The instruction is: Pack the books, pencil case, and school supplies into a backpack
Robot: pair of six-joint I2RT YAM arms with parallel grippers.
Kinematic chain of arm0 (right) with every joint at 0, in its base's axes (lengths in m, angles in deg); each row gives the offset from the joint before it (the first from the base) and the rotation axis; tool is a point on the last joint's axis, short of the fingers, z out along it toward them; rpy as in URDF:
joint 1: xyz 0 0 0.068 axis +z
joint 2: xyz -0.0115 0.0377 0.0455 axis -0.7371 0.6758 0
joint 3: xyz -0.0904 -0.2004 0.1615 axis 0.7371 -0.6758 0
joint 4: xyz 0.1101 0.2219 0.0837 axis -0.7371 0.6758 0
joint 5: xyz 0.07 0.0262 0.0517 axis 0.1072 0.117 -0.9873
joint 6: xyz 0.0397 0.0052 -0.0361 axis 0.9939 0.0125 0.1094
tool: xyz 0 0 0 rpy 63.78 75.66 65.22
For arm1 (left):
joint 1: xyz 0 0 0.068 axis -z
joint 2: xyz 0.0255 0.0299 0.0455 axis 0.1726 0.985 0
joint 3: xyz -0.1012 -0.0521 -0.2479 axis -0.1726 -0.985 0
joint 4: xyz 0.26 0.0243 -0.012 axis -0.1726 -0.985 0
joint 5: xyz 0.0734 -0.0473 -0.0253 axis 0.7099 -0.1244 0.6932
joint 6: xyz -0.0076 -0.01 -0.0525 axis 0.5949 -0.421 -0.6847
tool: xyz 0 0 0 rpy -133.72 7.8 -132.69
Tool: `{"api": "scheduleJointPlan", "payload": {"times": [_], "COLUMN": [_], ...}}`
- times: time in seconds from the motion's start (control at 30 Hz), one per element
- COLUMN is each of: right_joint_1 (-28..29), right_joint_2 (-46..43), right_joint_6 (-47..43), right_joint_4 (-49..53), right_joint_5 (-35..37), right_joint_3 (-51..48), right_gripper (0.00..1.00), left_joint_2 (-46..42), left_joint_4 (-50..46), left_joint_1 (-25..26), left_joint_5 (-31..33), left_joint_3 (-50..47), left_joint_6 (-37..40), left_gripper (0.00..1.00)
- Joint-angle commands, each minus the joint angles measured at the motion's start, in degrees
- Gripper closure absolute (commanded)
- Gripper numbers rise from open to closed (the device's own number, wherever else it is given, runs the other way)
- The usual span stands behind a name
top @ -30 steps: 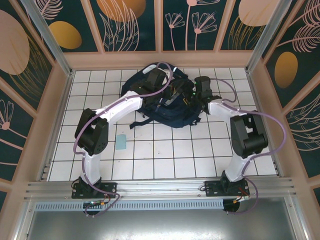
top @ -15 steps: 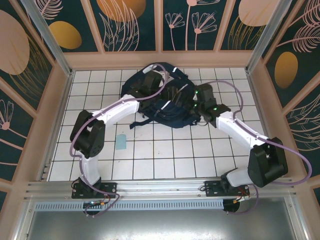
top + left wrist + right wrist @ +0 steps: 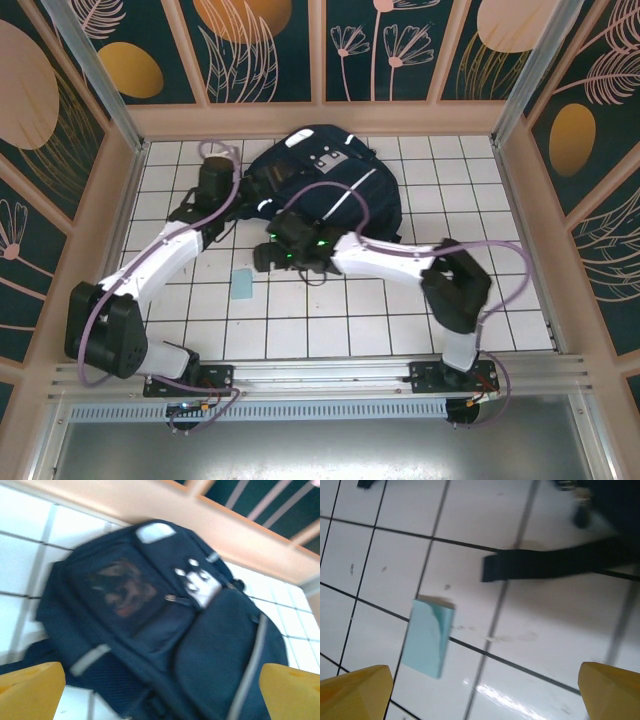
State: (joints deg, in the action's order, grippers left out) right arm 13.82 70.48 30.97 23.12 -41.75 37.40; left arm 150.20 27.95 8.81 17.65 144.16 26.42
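1. Backpack [image 3: 335, 185]: navy, lying at the far middle of the tiled table [image 3: 400, 330]. Its near edge is covered by the right arm. The left wrist view of it is blurred, so the zips cannot be read.
2. Light-blue flat piece [image 3: 241, 284]: on bare tile, well apart from the backpack.
3. Left gripper [image 3: 222, 195]: beside the backpack's left side, jaws spread wide, holding nothing. Its 2 yellow fingertips [image 3: 30, 690] are cut off by the frame.
4. Right gripper [image 3: 482, 692]: spread wide, empty, over tile near the light-blue flat piece. The far end of a dark strap [image 3: 545, 562] is blurred.
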Motion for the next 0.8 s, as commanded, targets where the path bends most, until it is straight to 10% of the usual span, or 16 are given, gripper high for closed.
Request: {"api": "scheduleJointPlan", "payload": {"times": [0.0,0.27,0.77], "right_joint_1": [3.03,7.13,8.93], "right_joint_2": [6.61,21.84,37.30], "right_joint_6": [-3.51,-3.95,-6.59], "right_joint_4": [7.07,16.85,25.51], "right_joint_5": [4.75,6.26,8.72], "right_joint_3": [8.85,26.64,44.12], "right_gripper": [0.04,0.01,0.15], "left_joint_2": [-3.97,-8.66,-9.19], "left_joint_4": [-0.55,1.31,3.34], "left_joint_1": [-4.38,-15.41,-18.37], "left_joint_5": [0.51,-5.08,-6.95], "left_joint_3": [-6.04,-14.20,-15.11], "left_joint_6": [-2.85,-3.27,-4.02], "left_gripper": [0.01,0.01,0.01]}}
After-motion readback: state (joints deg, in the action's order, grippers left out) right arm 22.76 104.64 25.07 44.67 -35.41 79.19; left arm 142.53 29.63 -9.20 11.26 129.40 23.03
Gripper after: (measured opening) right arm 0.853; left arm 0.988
